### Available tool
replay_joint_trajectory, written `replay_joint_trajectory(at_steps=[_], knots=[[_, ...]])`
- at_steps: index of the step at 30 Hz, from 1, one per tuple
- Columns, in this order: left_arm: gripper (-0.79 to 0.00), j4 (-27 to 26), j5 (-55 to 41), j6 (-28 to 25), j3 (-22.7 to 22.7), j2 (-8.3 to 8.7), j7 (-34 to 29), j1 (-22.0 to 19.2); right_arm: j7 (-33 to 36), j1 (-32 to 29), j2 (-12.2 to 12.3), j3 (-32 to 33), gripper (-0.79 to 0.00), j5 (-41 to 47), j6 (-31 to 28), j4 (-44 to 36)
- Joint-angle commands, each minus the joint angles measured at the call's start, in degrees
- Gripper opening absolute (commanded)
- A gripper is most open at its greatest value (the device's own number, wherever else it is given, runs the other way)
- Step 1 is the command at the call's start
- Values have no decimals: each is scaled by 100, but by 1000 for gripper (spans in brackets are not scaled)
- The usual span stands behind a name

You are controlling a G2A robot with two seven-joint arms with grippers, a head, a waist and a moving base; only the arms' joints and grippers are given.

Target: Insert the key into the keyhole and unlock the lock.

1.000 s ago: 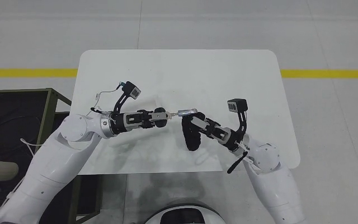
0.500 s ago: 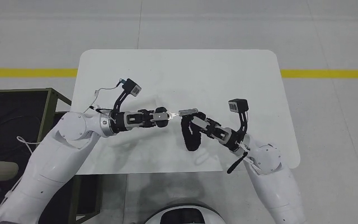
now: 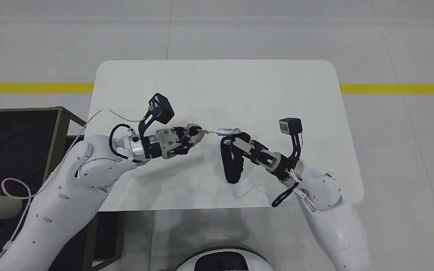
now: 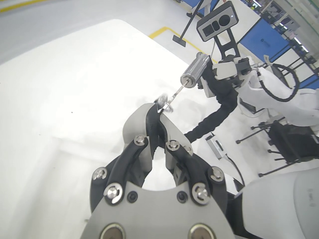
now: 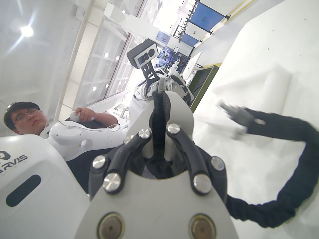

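Silver metal marks the lock cylinder [image 4: 195, 72], a short shiny barrel held in the air above the white table [image 3: 271, 88]. The key [image 4: 167, 100] points straight at the cylinder's round end face, and its thin tip meets that face at the centre. How deep it sits inside cannot be made out. The left gripper [image 4: 156, 106] is just past the end of the key farthest from the cylinder. Its fingers are clenched on the key's bow, which is washed out by glare and half hidden between the pads. On the cylinder's other side, the right gripper [image 5: 159, 95] is clamped tight on the black cable [image 5: 274, 125] close to where it joins the cylinder. In the right wrist view, this gripper's own fingers hide the cylinder. From the cylinder the cable drops in a loop toward the table and curls back up; whether the loop touches the table cannot be told. The cable's far end [image 5: 235, 114] carries a grey metal piece, too blurred to identify, and lies well apart from the cylinder.
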Motion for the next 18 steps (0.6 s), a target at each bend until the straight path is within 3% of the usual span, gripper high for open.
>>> replay_joint_trajectory(at_steps=[1, 6, 11, 12, 13, 14, 18], knots=[[-785, -19, 384, -132, -41, -6, 197, 40, -16, 26, 6, -12, -785, -15, 4, 14], [-785, 36, 914, -78, -104, -31, 537, 204, -177, 78, 24, 33, -785, -103, -4, 66], [-785, 283, 256, 432, -251, -64, 623, 416, -586, 87, 64, 289, -785, -722, 72, 108], [-517, 313, -102, 632, -301, -78, 699, 490, -713, 76, 72, 342, -785, -950, 113, 104], [0, 349, -692, 868, -325, -99, 761, 603, -869, 72, 81, 407, -785, -1261, 165, 105], [0, 369, -1236, 1098, -333, -113, 671, 705, -1043, 67, 89, 457, -785, -1608, 225, 99], [0, 353, -1358, 1160, -335, -115, 625, 731, -1884, -24, 86, 444, -785, -2885, 402, 7]])
